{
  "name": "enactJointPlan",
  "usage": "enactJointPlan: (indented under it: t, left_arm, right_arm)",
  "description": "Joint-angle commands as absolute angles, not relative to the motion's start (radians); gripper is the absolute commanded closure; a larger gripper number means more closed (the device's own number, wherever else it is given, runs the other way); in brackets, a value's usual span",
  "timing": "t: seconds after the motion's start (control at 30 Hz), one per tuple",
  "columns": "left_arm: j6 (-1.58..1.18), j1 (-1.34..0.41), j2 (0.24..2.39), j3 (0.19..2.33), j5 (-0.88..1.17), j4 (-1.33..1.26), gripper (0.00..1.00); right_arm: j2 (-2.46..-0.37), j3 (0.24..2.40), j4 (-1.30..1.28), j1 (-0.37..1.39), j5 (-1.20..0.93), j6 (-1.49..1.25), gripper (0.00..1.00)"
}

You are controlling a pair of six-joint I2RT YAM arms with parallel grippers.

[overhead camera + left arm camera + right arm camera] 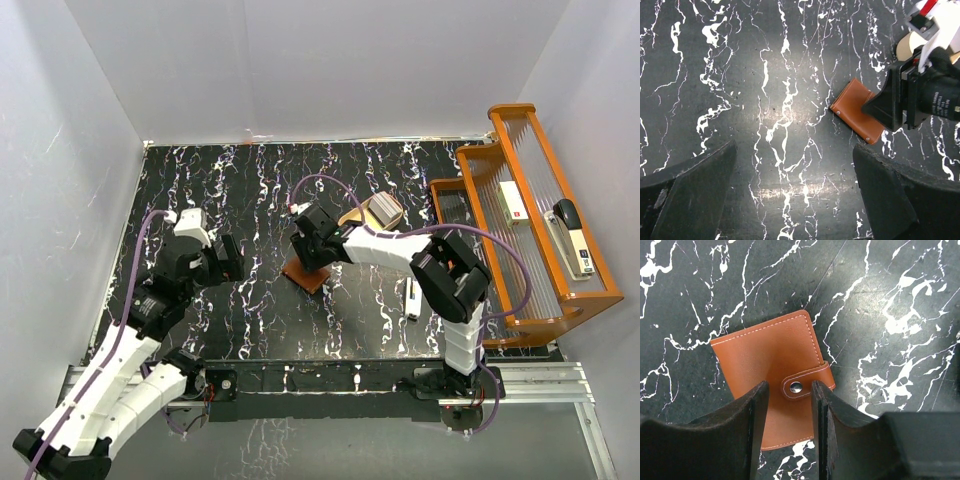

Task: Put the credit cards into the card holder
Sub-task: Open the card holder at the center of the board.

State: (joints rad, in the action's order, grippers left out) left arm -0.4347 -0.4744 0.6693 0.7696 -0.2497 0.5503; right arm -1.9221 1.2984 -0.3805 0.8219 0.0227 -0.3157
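Note:
The card holder point(305, 275) is a brown leather wallet lying closed on the black marble table, its strap snapped shut. It also shows in the left wrist view point(854, 109) and the right wrist view point(767, 350). My right gripper point(312, 262) hovers right over it, its jaws a little apart on either side of the snap tab point(797, 386). A greyish flat stack point(384, 210), perhaps the credit cards, rests on a tan oval tray point(352, 216) behind the wallet. My left gripper point(228, 262) is open and empty over bare table to the wallet's left.
A narrow white stick point(413, 298) lies right of the wallet. An orange tiered rack point(470, 180) stands at the right edge, holding a stapler point(572, 235) and a small white box point(514, 203). White walls enclose the table.

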Motion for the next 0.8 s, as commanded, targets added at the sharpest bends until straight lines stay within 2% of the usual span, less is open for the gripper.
enactJointPlan:
  t: [0.0, 0.13, 0.27, 0.4, 0.53, 0.77]
  left_arm:
    - [-0.409, -0.472, 0.692, 0.786, -0.282, 0.551, 0.01]
    - [-0.421, -0.473, 0.678, 0.781, -0.277, 0.547, 0.01]
    - [-0.479, -0.472, 0.662, 0.754, -0.235, 0.539, 0.02]
    - [-0.593, -0.472, 0.703, 0.729, -0.137, 0.543, 0.08]
    - [-0.7, -0.472, 0.776, 0.682, 0.006, 0.485, 0.14]
    - [-0.778, -0.472, 0.907, 0.627, 0.108, 0.381, 0.22]
  right_arm:
    - [-1.952, 1.343, -0.397, 0.845, 0.092, -0.266, 0.62]
    - [-1.967, 1.33, -0.412, 0.855, 0.14, -0.259, 0.67]
    - [-1.945, 1.298, -0.396, 0.855, 0.146, -0.281, 0.83]
    - [-1.911, 1.281, -0.393, 0.856, 0.156, -0.307, 1.0]
    - [-1.858, 1.241, -0.363, 0.856, 0.132, -0.341, 1.0]
    - [-1.762, 1.133, -0.288, 0.856, 0.026, -0.444, 1.0]
